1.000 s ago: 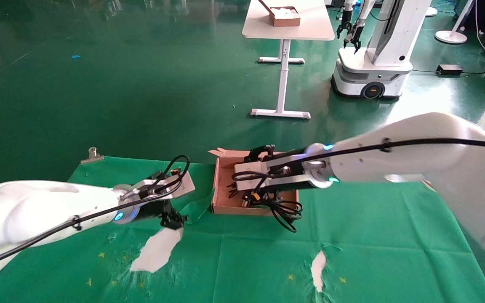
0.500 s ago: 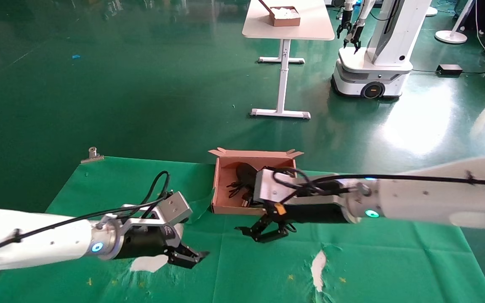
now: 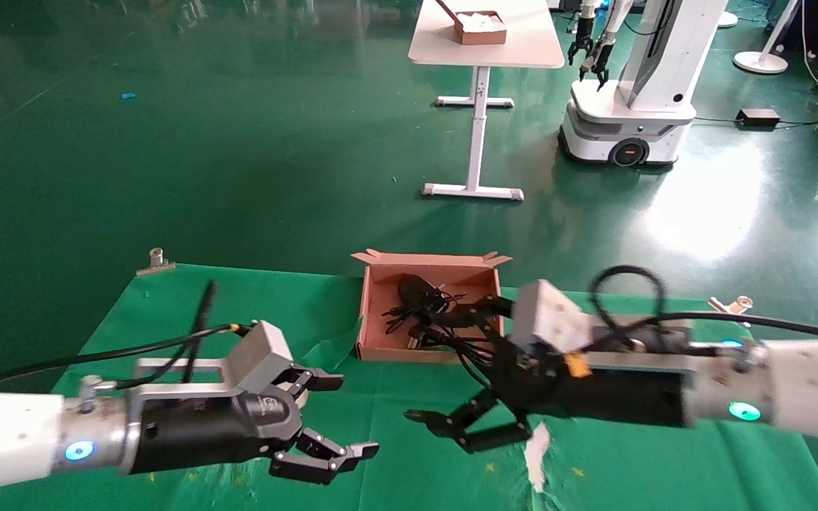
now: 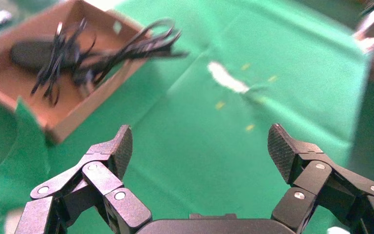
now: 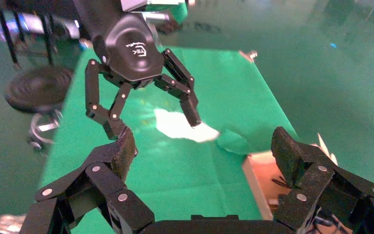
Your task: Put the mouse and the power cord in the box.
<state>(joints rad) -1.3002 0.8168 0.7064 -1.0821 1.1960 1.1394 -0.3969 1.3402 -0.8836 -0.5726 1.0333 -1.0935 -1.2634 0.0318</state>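
The brown box (image 3: 437, 270) sits at the far middle of the green cloth. Inside it lies the black mouse (image 3: 415, 289), also seen in the left wrist view (image 4: 29, 49). The looped power cord (image 3: 456, 339) lies in the box too, with loops hanging over the near right rim (image 4: 143, 45). My right gripper (image 3: 447, 369) hovers open just in front of the box and holds nothing; one finger reaches over the box's near rim (image 5: 253, 179). My left gripper (image 3: 349, 416) hangs open and empty over the cloth, nearer me and left of the box.
Torn white patches (image 3: 537, 447) show in the green cloth. Metal clips (image 3: 157, 260) sit at the cloth's far corners. Beyond the table's far edge stand a white table with a smaller box (image 3: 481, 27) and another robot (image 3: 636, 85).
Both arms have drawn back toward me. The right gripper has come out of the box without the power cord, which stays there. The left gripper has left the white patch.
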